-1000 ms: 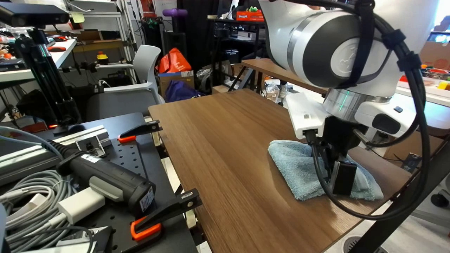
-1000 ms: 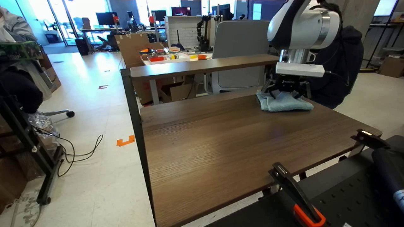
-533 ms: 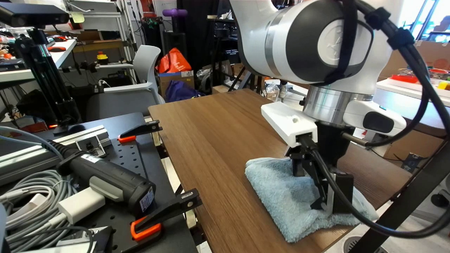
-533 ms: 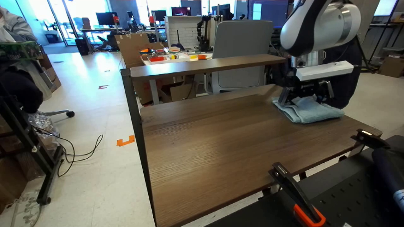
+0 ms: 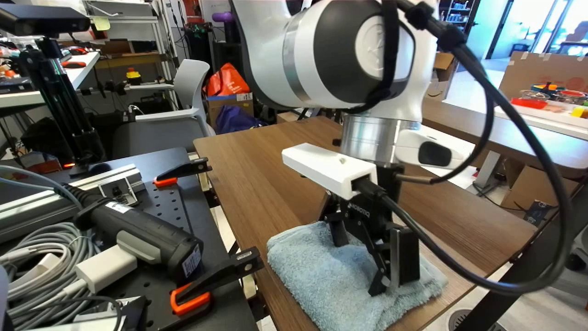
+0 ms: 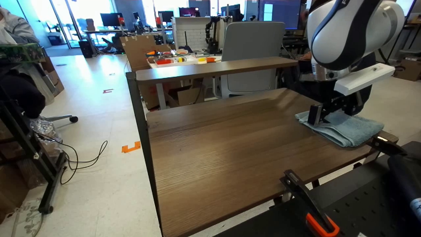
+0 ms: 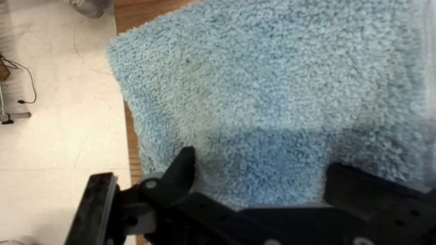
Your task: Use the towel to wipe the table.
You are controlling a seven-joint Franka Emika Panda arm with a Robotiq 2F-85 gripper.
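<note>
The light blue towel (image 5: 317,271) lies folded on the brown wooden table (image 5: 257,165). In an exterior view it sits near the table's right-hand end (image 6: 358,130), close to a clamp. My gripper (image 5: 360,264) points down onto the towel. Its fingers are spread wide, with towel surface between them. In the wrist view the towel (image 7: 255,75) fills most of the picture, and my gripper (image 7: 260,170) is open at the bottom. The fingertips touch or press the cloth; whether they pinch any of it I cannot tell. The towel's underside is hidden.
A black perforated bench (image 5: 170,202) adjoins the table edge. Clamps (image 5: 218,276) with orange handles reach over that edge, and another clamp (image 6: 386,144) is close to the towel. A raised wooden shelf (image 6: 213,69) runs along the far side. A black cable (image 5: 464,276) loops from my wrist.
My gripper and the towel have slid together across the table, leftward and nearer in an exterior view, toward the clamped edge by the black bench. The fingers stay spread.
</note>
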